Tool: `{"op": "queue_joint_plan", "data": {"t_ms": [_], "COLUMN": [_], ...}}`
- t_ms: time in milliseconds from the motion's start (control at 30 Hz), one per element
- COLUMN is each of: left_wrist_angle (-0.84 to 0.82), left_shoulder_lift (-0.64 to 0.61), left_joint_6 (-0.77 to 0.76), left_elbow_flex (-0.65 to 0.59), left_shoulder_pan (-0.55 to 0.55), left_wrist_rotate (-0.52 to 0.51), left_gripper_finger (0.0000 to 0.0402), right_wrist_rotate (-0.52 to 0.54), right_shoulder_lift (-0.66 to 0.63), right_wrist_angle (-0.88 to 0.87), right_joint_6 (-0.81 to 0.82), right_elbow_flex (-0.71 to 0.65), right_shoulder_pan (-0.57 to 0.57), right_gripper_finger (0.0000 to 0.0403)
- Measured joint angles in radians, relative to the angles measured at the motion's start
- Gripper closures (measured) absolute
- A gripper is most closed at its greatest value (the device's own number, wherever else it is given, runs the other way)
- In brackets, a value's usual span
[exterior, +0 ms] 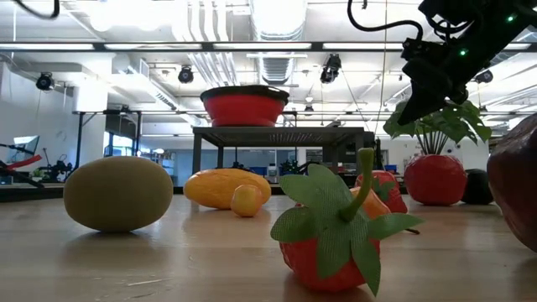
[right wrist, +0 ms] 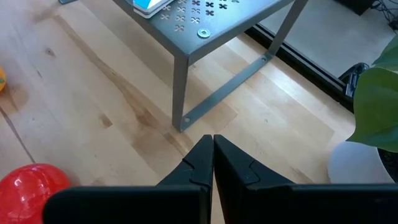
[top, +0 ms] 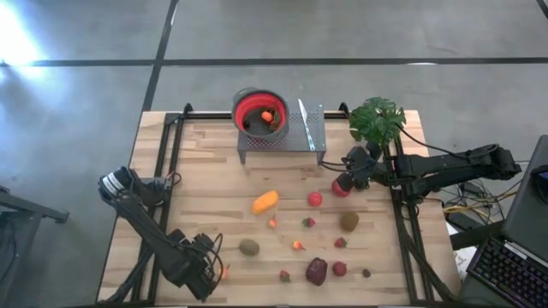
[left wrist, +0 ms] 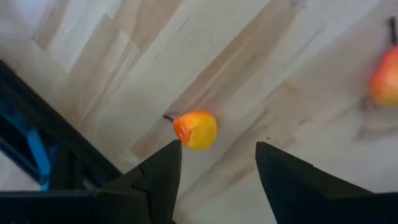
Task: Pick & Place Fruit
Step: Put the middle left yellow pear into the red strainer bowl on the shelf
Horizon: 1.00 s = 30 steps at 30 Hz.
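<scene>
Toy fruits lie scattered on the wooden table: an elongated orange one point(top: 265, 202), red apples point(top: 315, 198), kiwis point(top: 249, 247), a dark maroon one point(top: 317, 271) and small berries point(top: 308, 222). A small orange-yellow fruit point(left wrist: 196, 129) rests on the table near the near left corner. My left gripper point(left wrist: 217, 155) hangs open above it, pointing down, and the fruit sits just beyond one fingertip rather than between the two. My right gripper point(right wrist: 212, 146) is shut and empty. It hovers at the far right by the rack's leg, with a red apple point(right wrist: 31, 183) on the table beside it.
A red-lined bowl point(top: 259, 113) with a fruit in it stands on a grey perforated rack point(top: 310, 130) at the far middle. A green potted plant point(top: 377, 120) is at the far right. A black rail point(left wrist: 37, 124) runs close beside my left gripper.
</scene>
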Motion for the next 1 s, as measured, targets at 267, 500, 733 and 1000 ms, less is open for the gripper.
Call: {"op": "queue_joint_plan", "data": {"t_ms": [267,500,733,1000], "left_wrist_angle": [0.048,0.125,0.211,0.248], "left_shoulder_lift": [-0.002,-0.002,-0.002,-0.017], "left_joint_6": [-0.018,-0.015,-0.014,-0.010], "left_elbow_flex": [-0.082,-0.134,-0.225,-0.257], "left_shoulder_pan": [0.001,0.001,0.001,0.002], "left_wrist_rotate": [0.038,0.059,0.063,0.081], "left_gripper_finger": [0.0191,0.0191,0.0191,0.0202], "right_wrist_rotate": [0.000,0.000,0.000,0.000], "right_shoulder_lift": [0.000,0.000,0.000,0.000], "right_wrist_angle": [0.000,0.000,0.000,0.000], "right_joint_6": [0.000,0.000,0.000,0.000], "right_elbow_flex": [-0.001,-0.001,-0.002,-0.002], "right_shoulder_pan": [0.000,0.000,0.000,0.000], "right_gripper_finger": [0.0394,0.0394,0.0394,0.0394]}}
